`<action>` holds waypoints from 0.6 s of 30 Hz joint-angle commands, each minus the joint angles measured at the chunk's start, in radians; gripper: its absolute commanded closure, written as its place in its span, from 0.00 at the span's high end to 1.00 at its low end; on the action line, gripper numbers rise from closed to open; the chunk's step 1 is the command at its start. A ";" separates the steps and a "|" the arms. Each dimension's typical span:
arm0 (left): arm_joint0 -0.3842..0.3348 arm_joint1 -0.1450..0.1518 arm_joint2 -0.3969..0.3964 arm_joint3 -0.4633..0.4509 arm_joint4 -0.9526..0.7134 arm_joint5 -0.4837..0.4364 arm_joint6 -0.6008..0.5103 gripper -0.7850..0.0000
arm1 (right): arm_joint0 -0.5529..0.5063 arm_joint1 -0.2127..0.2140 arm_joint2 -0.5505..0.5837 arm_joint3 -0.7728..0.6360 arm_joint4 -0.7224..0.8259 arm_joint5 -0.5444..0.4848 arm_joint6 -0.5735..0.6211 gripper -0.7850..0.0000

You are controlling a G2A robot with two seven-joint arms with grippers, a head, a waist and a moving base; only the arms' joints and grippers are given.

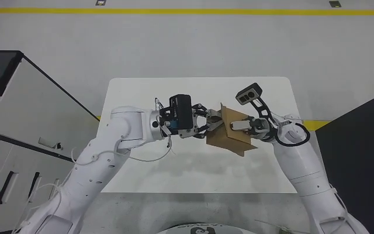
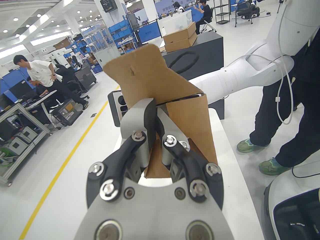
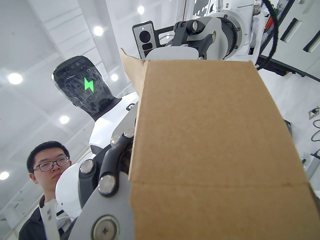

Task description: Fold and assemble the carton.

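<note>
The brown carton [image 1: 225, 136] [image 2: 150, 76] [image 3: 212, 138] is sitting between the two grippers over the middle of the white counter [image 1: 140, 99], a little right of centre. It is only partly formed. Its panels are standing at angles to one another, and one flap with rounded corners is sticking up past the rest. Its lowest corner is hanging well above the counter.

The left gripper [image 1: 211, 124] [image 2: 154, 121] is sitting at the carton's left side, its arm reaching over the left half of the counter. Its fingers [image 2: 148, 111] are pressed together on the cardboard, pinching the edge of a panel between the dark pads just below the upright flap.

The right gripper [image 1: 238, 125] is lying against the carton's right side, over the broad panel as seen from above. In the right wrist view that broad panel, with a fold line running across it, is covering the gripper's front. So it cannot be told whether this gripper is clamping the cardboard or merely touching it. Beyond the panel's far edge, the left gripper is sitting right at the cardboard.
</note>
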 commanded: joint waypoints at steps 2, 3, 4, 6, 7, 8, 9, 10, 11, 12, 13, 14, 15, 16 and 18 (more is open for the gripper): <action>-0.001 -0.001 0.002 0.000 0.001 0.003 -0.002 0.00 | -0.003 0.001 0.001 0.000 0.000 -0.001 0.000 0.00; -0.001 -0.001 0.001 0.000 0.000 0.005 -0.003 0.00 | -0.005 0.001 0.003 0.000 0.000 -0.001 0.000 0.00; 0.000 -0.001 0.000 -0.001 0.001 0.007 -0.005 0.00 | -0.007 0.002 0.006 0.000 -0.001 -0.001 0.000 0.00; 0.002 -0.001 -0.005 -0.003 0.002 0.011 -0.008 0.00 | -0.011 0.004 0.012 0.000 -0.002 -0.003 0.000 0.00; 0.002 0.000 -0.011 -0.005 0.007 0.014 -0.012 0.00 | -0.013 0.004 0.016 0.000 -0.002 -0.004 0.000 0.00; 0.003 0.001 -0.016 -0.008 0.009 0.016 -0.014 0.00 | -0.016 0.006 0.020 0.001 -0.003 -0.004 0.000 0.00; 0.005 0.001 -0.022 -0.008 0.009 0.016 -0.014 0.17 | -0.018 0.007 0.026 0.001 -0.003 -0.005 0.000 0.00; 0.005 0.003 -0.030 -0.009 0.014 0.016 -0.019 0.46 | -0.021 0.008 0.031 0.002 -0.006 -0.004 0.000 0.00; 0.007 0.004 -0.037 -0.013 0.017 0.013 -0.022 0.91 | -0.023 0.010 0.038 0.002 -0.009 -0.004 0.000 0.00; 0.008 0.006 -0.045 -0.016 0.018 0.009 -0.022 1.00 | -0.026 0.012 0.044 0.003 -0.010 -0.003 0.000 0.00; 0.009 0.007 -0.054 -0.019 0.023 0.006 -0.027 1.00 | -0.029 0.013 0.050 0.002 -0.011 -0.003 0.000 0.00; 0.011 0.009 -0.063 -0.022 0.027 0.004 -0.032 1.00 | -0.031 0.015 0.056 0.001 -0.014 -0.003 0.000 0.00; 0.014 0.011 -0.073 -0.026 0.027 0.001 -0.036 1.00 | -0.033 0.017 0.062 0.001 -0.015 -0.002 0.000 0.00; 0.018 0.013 -0.082 -0.029 0.025 -0.002 -0.041 1.00 | -0.034 0.018 0.067 0.000 -0.017 -0.002 0.000 0.00; 0.025 0.017 -0.101 -0.034 0.017 -0.013 -0.053 1.00 | -0.036 0.022 0.076 -0.001 -0.022 -0.001 0.000 0.00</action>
